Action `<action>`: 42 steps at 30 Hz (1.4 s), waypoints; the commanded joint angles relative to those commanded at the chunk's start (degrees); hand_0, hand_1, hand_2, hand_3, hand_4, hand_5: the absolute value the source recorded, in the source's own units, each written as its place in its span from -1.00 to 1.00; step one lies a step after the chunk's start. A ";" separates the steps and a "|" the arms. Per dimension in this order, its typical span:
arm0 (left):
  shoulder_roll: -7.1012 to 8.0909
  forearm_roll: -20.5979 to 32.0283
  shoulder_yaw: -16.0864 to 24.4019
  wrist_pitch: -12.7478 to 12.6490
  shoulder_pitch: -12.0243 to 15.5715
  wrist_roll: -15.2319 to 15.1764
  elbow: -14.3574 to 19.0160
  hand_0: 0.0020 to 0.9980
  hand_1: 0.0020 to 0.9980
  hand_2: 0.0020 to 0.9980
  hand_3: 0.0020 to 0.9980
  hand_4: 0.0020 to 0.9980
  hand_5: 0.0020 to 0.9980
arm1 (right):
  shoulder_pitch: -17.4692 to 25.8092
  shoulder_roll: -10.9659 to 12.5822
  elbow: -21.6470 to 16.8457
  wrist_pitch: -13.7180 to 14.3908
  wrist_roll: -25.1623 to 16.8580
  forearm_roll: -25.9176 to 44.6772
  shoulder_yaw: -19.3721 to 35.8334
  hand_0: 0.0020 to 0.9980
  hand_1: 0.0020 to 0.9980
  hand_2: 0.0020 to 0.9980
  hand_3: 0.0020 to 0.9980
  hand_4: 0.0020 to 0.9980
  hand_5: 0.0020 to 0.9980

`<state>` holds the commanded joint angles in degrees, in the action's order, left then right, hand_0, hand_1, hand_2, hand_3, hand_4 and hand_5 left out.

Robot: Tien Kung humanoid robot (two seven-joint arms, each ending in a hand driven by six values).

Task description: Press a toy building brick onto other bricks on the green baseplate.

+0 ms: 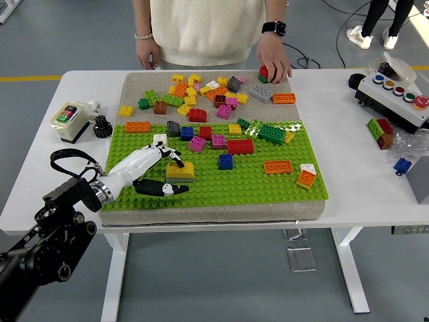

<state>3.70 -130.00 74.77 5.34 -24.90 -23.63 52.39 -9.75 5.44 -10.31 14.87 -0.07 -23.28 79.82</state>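
Left hand (pixel 155 169) in the lower left of the frame, over the green baseplate (pixel 268 188). White fingers (pixel 151 155) resting on top of the yellow brick (pixel 179 170), black thumb (pixel 157 188) lying flat on the plate just below it. Not closed around anything, only pushing down from above. Right hand nowhere in the frame.

Yellow brick sitting on a darker brick (pixel 179 178), near the left side of the plate. Looks small, light and hard, made of stiff plastic, so no squashing or bending likely. Smooth, shiny sides, so probably slippery if pinched only a little. Best taken by two flat sides, or pressed straight down on the bumpy top. Could tip or pop off if pushed on one edge only.

Baseplate lying on a grey pad (pixel 144 86) on the white desk (pixel 362 134). More bricks stuck on the plate: red brick (pixel 238 146), blue brick (pixel 224 161), orange brick (pixel 276 166), pink ones and a dark green one higher up. Loose pile of bricks (pixel 201 90) on the pad in the upper middle.

Person (pixel 208 27) standing at the top of the frame, one hand (pixel 273 62) resting on the pad over a small red piece (pixel 263 71).

Clear bowl (pixel 397 67) at the upper right, with something dark in it, too small to tell. Clear bag (pixel 405 142) at the right edge, a few bricks beside it. Button box (pixel 392 97) there too, and a small switch box (pixel 67 119) at the left.
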 joint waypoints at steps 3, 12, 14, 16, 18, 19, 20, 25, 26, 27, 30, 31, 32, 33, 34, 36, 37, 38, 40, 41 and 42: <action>0.04 0.00 0.08 -0.04 0.05 0.02 -0.05 1.00 0.80 0.70 0.21 1.00 0.29 | -0.01 0.03 0.00 -0.01 0.04 0.00 0.09 0.47 0.31 0.42 0.19 0.84 0.02; 0.22 0.00 1.10 0.02 0.34 0.24 -0.49 1.00 0.80 0.70 0.21 1.00 0.29 | 0.00 0.01 0.00 -0.02 -0.09 -0.03 0.23 0.47 0.31 0.42 0.19 0.84 0.02; 0.22 0.00 1.22 0.12 0.30 0.26 -0.63 1.00 0.79 0.70 0.21 1.00 0.29 | 0.01 0.02 0.00 -0.04 -0.07 -0.03 0.28 0.48 0.31 0.42 0.19 0.84 0.02; 0.21 0.00 1.21 0.16 0.33 0.24 -0.57 1.00 0.79 0.70 0.21 1.00 0.29 | 0.01 0.03 0.00 -0.05 -0.09 -0.02 0.30 0.48 0.31 0.42 0.19 0.84 0.02; 0.18 0.00 1.14 0.25 0.33 0.23 -0.57 1.00 0.79 0.70 0.21 1.00 0.29 | -0.04 0.02 0.00 -0.03 -0.13 0.02 0.29 0.48 0.31 0.42 0.19 0.84 0.02; 0.19 0.00 1.13 0.32 0.35 0.22 -0.50 1.00 0.79 0.70 0.21 1.00 0.29 | -0.07 0.02 0.00 -0.01 -0.15 0.05 0.31 0.48 0.31 0.42 0.19 0.84 0.02; 0.20 0.00 1.12 0.37 0.37 0.20 -0.44 1.00 0.79 0.70 0.21 1.00 0.28 | -0.09 0.02 0.00 0.00 -0.17 0.07 0.34 0.47 0.31 0.42 0.19 0.84 0.02; 0.34 0.00 1.38 0.94 0.75 0.15 1.73 1.00 0.79 0.70 0.21 1.00 0.28 | 0.00 0.05 0.00 -0.08 -0.09 0.07 0.43 0.47 0.31 0.42 0.19 0.84 0.02; 0.37 0.00 1.48 1.06 0.78 0.15 2.12 1.00 0.79 0.69 0.20 1.00 0.28 | 0.00 0.05 0.00 -0.09 -0.10 0.07 0.43 0.47 0.31 0.42 0.19 0.84 0.02; 0.45 0.00 1.68 1.24 0.85 0.12 2.95 1.00 0.79 0.69 0.20 1.00 0.28 | 0.00 0.05 0.00 -0.08 -0.12 0.07 0.44 0.47 0.31 0.42 0.19 0.84 0.02; 0.63 0.00 1.95 1.50 0.98 0.10 4.45 1.00 0.79 0.69 0.20 1.00 0.28 | -0.02 0.05 0.00 -0.02 -0.20 0.04 0.49 0.47 0.31 0.42 0.19 0.84 0.02; 0.72 0.00 2.01 1.51 1.03 0.06 5.15 1.00 0.79 0.69 0.20 1.00 0.28 | -0.02 0.05 0.00 -0.01 -0.24 0.03 0.49 0.47 0.31 0.42 0.19 0.84 0.02; 0.76 0.00 2.03 1.52 1.03 0.04 5.58 1.00 0.78 0.69 0.20 1.00 0.28 | -0.01 0.04 0.00 -0.02 -0.27 0.02 0.46 0.47 0.31 0.42 0.19 0.84 0.02; 0.77 0.00 2.04 1.53 1.03 0.02 5.78 1.00 0.78 0.69 0.20 1.00 0.28 | 0.00 0.04 0.00 -0.02 -0.28 0.01 0.45 0.47 0.31 0.42 0.19 0.84 0.02; 0.77 0.00 2.04 1.54 1.05 0.02 5.92 1.00 0.78 0.69 0.20 1.00 0.28 | 0.01 0.02 0.00 -0.03 -0.30 0.02 0.42 0.47 0.31 0.42 0.19 0.84 0.02; 0.76 0.00 2.01 1.50 1.11 0.01 5.94 1.00 0.78 0.69 0.20 1.00 0.28 | 0.03 0.00 0.00 -0.03 -0.34 0.02 0.37 0.47 0.31 0.42 0.19 0.84 0.02; 0.76 0.00 2.00 1.49 1.13 0.01 5.93 1.00 0.78 0.69 0.20 1.00 0.28 | 0.04 0.00 0.00 -0.03 -0.35 0.02 0.36 0.47 0.31 0.42 0.19 0.84 0.02; 0.73 0.00 1.94 1.45 1.12 0.01 5.71 1.00 0.78 0.69 0.20 1.00 0.27 | 0.02 0.00 0.00 -0.02 -0.35 0.02 0.33 0.48 0.31 0.42 0.19 0.84 0.02; 0.63 0.00 1.86 1.33 1.08 0.03 5.08 1.00 0.78 0.69 0.20 1.00 0.27 | -0.01 0.01 0.00 0.02 -0.35 0.06 0.28 0.48 0.31 0.42 0.19 0.84 0.02; 0.61 0.00 1.84 1.31 1.07 0.03 4.96 1.00 0.78 0.69 0.20 1.00 0.27 | -0.02 0.01 0.00 0.03 -0.36 0.07 0.27 0.48 0.31 0.42 0.19 0.84 0.02; 0.54 0.00 1.74 1.25 1.07 0.04 4.38 1.00 0.78 0.69 0.20 1.00 0.27 | -0.02 0.02 0.00 0.04 -0.32 0.08 0.22 0.48 0.31 0.42 0.19 0.84 0.02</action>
<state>4.25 -130.00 76.51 6.59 -23.84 -23.59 56.77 -9.77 5.46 -10.31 14.91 -0.39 -23.21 80.04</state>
